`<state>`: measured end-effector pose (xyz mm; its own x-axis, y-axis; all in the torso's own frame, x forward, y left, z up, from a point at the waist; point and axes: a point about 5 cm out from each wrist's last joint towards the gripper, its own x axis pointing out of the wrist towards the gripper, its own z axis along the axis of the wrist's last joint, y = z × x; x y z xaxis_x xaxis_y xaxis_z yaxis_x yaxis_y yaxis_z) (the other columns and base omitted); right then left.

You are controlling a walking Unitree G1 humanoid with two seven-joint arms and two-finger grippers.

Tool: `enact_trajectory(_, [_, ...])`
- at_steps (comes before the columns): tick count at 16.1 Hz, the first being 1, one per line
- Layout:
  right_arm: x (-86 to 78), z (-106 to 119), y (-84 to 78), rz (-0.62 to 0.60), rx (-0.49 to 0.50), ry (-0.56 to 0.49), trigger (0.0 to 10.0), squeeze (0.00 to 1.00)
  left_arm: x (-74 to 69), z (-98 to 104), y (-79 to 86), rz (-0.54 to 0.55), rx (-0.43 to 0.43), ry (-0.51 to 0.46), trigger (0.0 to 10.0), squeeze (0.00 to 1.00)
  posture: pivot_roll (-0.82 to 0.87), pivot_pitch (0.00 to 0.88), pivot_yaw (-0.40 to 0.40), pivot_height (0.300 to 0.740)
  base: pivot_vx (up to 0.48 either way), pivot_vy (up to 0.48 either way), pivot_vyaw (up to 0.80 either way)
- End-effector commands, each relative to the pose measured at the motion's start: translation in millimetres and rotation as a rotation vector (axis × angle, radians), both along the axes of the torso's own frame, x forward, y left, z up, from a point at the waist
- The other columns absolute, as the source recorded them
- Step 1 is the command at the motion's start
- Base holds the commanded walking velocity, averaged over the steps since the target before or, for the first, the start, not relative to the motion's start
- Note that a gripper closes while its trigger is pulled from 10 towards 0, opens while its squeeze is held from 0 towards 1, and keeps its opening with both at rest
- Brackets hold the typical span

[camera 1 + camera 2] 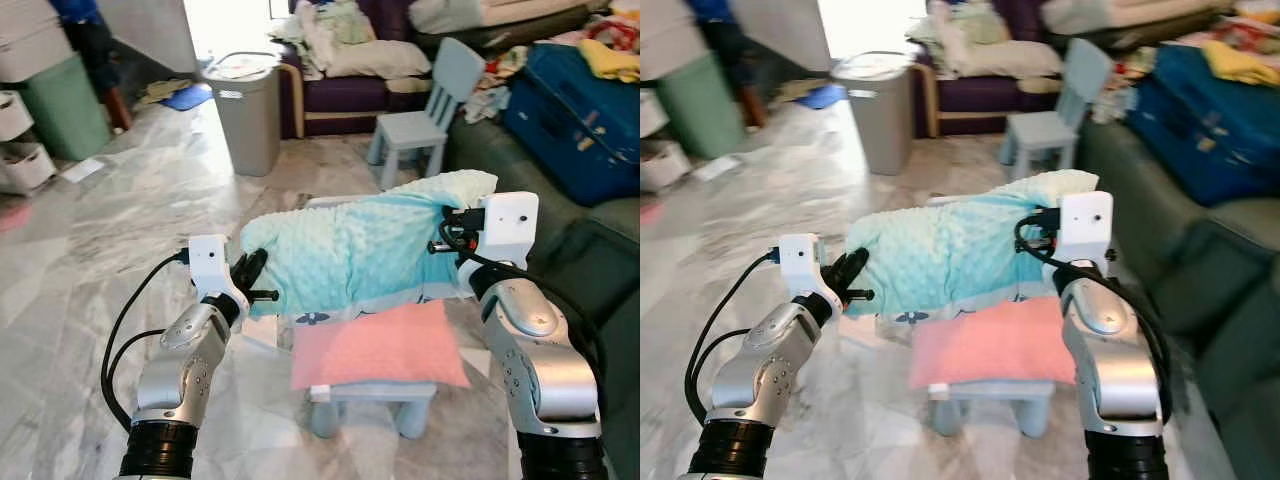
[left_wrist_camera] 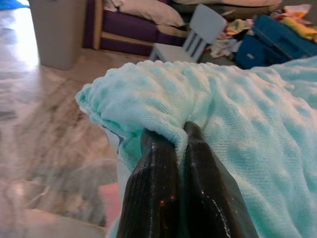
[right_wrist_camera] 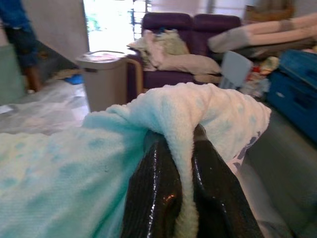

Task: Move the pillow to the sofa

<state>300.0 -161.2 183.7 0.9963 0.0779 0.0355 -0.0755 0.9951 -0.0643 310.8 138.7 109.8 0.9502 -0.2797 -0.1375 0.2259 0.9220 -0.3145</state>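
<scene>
1. The pillow (image 1: 350, 250) hangs above the pink-cushioned stool (image 1: 375, 350), the left pincer (image 1: 255, 280) and right pincer (image 1: 450, 235) clamped on opposite ends.
2. Keep both grips level; carry toward the sofa (image 1: 590, 260) on the robot's right.

The soft mint-green pillow with raised dots (image 1: 355, 250) has a white underside edge printed with small dark blue figures. Beneath the pillow lies a flat salmon-pink cushion (image 1: 380, 345) on a pale blue stool (image 1: 370, 400). Beyond the pillow stand a pale blue child's chair (image 1: 425, 115) and a grey bin (image 1: 245, 110); the floor is grey-veined marble (image 1: 90, 240).
</scene>
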Motion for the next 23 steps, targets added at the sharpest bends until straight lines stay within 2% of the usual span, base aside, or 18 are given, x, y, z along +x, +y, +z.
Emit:
enact_trajectory(1, [-0.5,10,4.6,0.02,0.003,-0.035,10.0,0.0,2.6,5,1.6,-0.009,-0.014,-0.015,10.0,0.0,-0.1,0.0,0.036,0.74,0.0,0.0,-0.78])
enact_trajectory(11, [-0.2,12,4.2,0.034,-0.005,-0.035,10.0,0.0,-2.4,2,-11.7,-0.102,-0.034,-0.008,10.0,0.0,-0.11,0.0,0.026,0.74,0.0,0.0,-0.78])
enact_trajectory(20, [-1.9,11,3.9,0.039,-0.004,-0.028,10.0,0.0,-5.8,0,-14.5,-0.11,-0.05,0.005,10.0,0.0,-0.12,0.0,0.023,0.74,0.0,0.0,-0.78])
enact_trajectory(23, [-2.0,11,3.6,0.039,-0.001,-0.028,10.0,0.0,-5.9,-1,-15.0,-0.108,-0.051,0.007,10.0,0.0,-0.12,0.0,0.023,0.74,0.0,0.0,0.0])
